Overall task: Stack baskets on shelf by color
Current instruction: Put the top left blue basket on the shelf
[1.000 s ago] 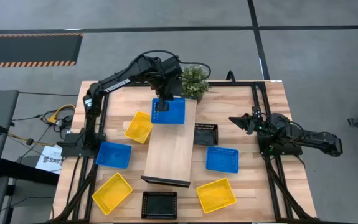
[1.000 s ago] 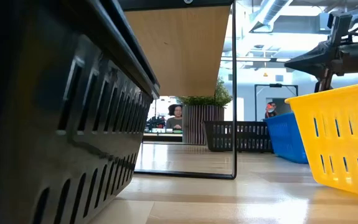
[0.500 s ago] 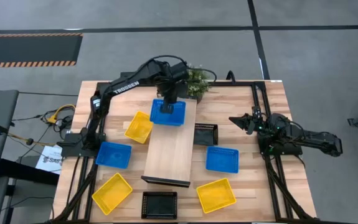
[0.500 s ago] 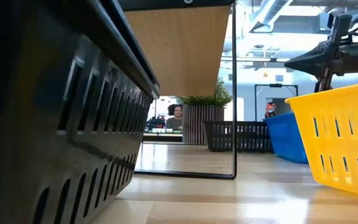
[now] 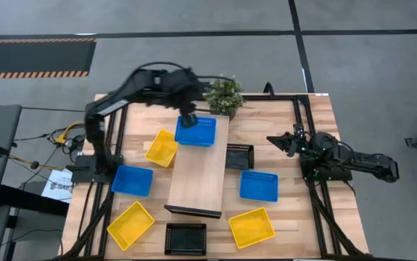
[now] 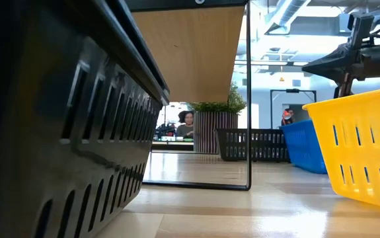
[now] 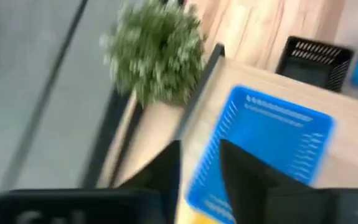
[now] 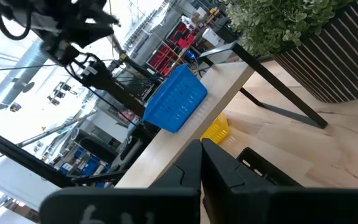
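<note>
A blue basket [image 5: 196, 132] [image 7: 266, 146] rests flat on the far end of the light-wood shelf [image 5: 201, 174]. My left gripper [image 5: 187, 114] [image 7: 198, 146] hovers open over the basket's far-left corner, touching nothing that I can see. Two more blue baskets [image 5: 132, 180] [image 5: 258, 185], three yellow ones [image 5: 162, 148] [image 5: 130, 224] [image 5: 252, 227] and two black ones [image 5: 239, 156] [image 5: 186, 238] lie on the table around the shelf. My right gripper [image 5: 281, 140] [image 8: 200, 149] waits shut near the table's right edge.
A potted plant [image 5: 226, 94] stands at the far edge, just behind the shelf's far end and close to the left gripper. The dark frame rails [image 5: 302, 145] run along the table's sides. In the low view a black basket [image 6: 51, 132] fills the foreground.
The left arm has swung toward the table's left, and its gripper has shifted from over the blue basket's far side toward that basket's far-left corner. The blue basket has stayed on the shelf's far end.
</note>
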`<state>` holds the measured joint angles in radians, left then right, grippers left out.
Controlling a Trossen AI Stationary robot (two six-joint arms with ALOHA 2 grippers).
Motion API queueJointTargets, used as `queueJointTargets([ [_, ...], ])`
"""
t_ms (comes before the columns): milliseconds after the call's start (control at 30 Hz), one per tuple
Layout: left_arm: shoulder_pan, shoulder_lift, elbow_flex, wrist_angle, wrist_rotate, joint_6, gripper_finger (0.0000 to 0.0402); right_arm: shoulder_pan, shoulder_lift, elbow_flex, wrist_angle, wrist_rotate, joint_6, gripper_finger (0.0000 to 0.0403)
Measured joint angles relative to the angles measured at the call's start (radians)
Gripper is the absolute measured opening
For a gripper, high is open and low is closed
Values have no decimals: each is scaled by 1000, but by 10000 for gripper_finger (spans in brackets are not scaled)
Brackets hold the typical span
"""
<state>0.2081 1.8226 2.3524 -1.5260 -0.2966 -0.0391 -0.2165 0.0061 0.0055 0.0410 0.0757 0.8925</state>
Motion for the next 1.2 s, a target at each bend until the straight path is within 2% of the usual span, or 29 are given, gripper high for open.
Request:
queueJointTargets([
  [100, -27, -67, -9, -46, -10, -262, 15, 0, 0, 0, 0, 0, 0, 26],
  [167, -51, -117, -48, -47, -30, -432, 10, 0, 0, 0, 0, 0, -1, 26],
  [267, -81, -168, -132, -40, -107, -591, 5, 0, 0, 0, 0, 0, -2, 26],
  [433, -85, -277, -383, -44, -92, -785, 1, 0, 0, 0, 1, 0, -2, 26],
  [600, -77, -355, -672, 17, -40, -865, 0, 0, 0, 0, 1, 0, -2, 26],
  [800, -38, -425, -918, 278, 48, -888, 0, 0, 0, 0, 0, 0, -2, 26],
  [1000, -11, -428, -1034, 438, 103, -890, 0, 0, 0, 0, 0, 0, -2, 26],
  [1200, 16, -428, -1050, 574, 108, -880, 0, 0, 0, 0, 0, 0, -2, 26],
])
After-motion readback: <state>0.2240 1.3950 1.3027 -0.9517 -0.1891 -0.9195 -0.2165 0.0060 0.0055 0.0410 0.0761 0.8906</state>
